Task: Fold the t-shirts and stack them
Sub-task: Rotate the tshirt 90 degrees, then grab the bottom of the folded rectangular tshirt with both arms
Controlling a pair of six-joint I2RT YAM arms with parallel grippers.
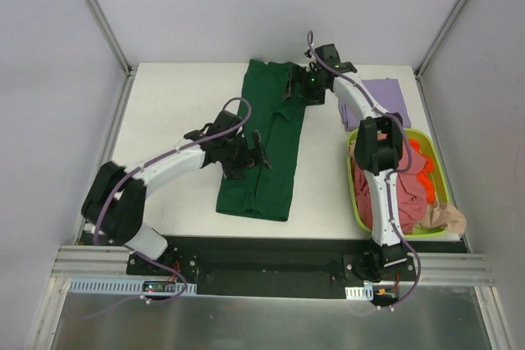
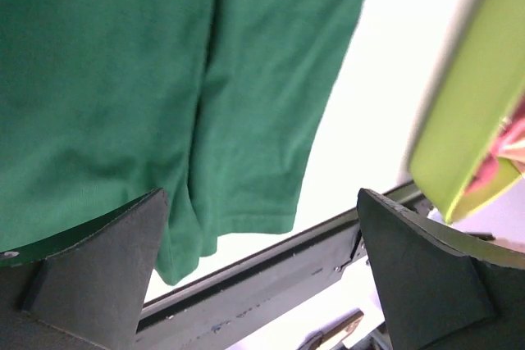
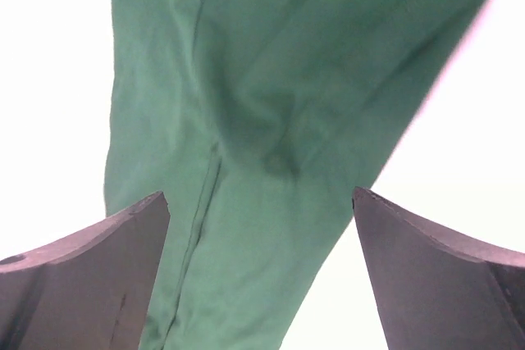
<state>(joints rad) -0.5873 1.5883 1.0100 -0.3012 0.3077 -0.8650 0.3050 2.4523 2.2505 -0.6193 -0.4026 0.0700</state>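
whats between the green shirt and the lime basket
Bare white table separates green shirt from basket, clearest in the top view.

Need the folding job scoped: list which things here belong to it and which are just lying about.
Belongs: dark green t-shirt on the table; lilac-purple shirt beyond the lime-green basket; pinkish-red and orange shirts inside it; beige shirt over its rim.
Lying about: lime-green basket.

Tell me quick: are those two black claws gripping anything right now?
Left gripper: open, holding nothing, above the dark green cloth t-shirt.
Right gripper: open, holding nothing, above the same shirt.
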